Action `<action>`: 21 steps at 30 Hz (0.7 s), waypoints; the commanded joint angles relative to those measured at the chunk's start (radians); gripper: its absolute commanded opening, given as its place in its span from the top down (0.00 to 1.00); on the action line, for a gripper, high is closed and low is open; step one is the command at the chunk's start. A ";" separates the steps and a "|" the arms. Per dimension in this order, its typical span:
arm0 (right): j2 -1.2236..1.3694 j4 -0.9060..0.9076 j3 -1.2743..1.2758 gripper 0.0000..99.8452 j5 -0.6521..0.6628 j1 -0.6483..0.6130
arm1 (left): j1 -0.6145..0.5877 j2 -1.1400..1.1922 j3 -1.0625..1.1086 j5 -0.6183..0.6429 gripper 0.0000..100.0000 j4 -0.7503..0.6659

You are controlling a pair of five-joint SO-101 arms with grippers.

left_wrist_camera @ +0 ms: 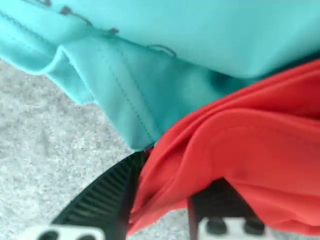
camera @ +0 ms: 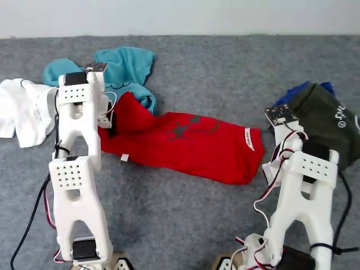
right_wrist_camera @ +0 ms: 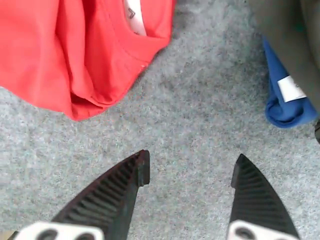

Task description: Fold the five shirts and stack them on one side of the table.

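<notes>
Far left, white shirt (camera: 22, 115) crumpled at the table edge; next to it, teal shirt (camera: 126, 70) bunched, touching red shirt (camera: 185, 140) spread across the middle. Left gripper (left_wrist_camera: 170, 190) part open around a fold of red cloth beside the teal. Right gripper (right_wrist_camera: 192, 170) open, holding nothing, above bare grey table (right_wrist_camera: 200, 100) between red collar and blue shirt (right_wrist_camera: 285, 100), dark green shirt (camera: 326, 121) partly over the blue

Red shirt (camera: 185, 140): soft knit cloth, matt, creased.
Teal shirt (left_wrist_camera: 150, 85): smooth matt cloth, stitched hem.
Table cover (camera: 225, 67): grey, fuzzy, carpet-like.
Left arm (camera: 79, 185): white plastic, matt, perforated plates.
Right gripper (right_wrist_camera: 192, 156): black plastic, ribbed, matt.
</notes>
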 commanded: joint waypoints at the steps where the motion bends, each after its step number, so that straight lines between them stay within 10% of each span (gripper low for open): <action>1: -0.045 0.007 -0.043 0.73 -0.005 0.002 | -0.008 -0.008 -0.039 0.011 0.86 0.014; 7: -0.045 0.007 -0.043 0.73 -0.005 0.005 | -0.009 -0.008 -0.038 0.014 0.71 0.014; 21: -0.045 -0.002 0.028 0.73 -0.003 0.008 | -0.015 -0.005 -0.038 0.009 0.79 0.012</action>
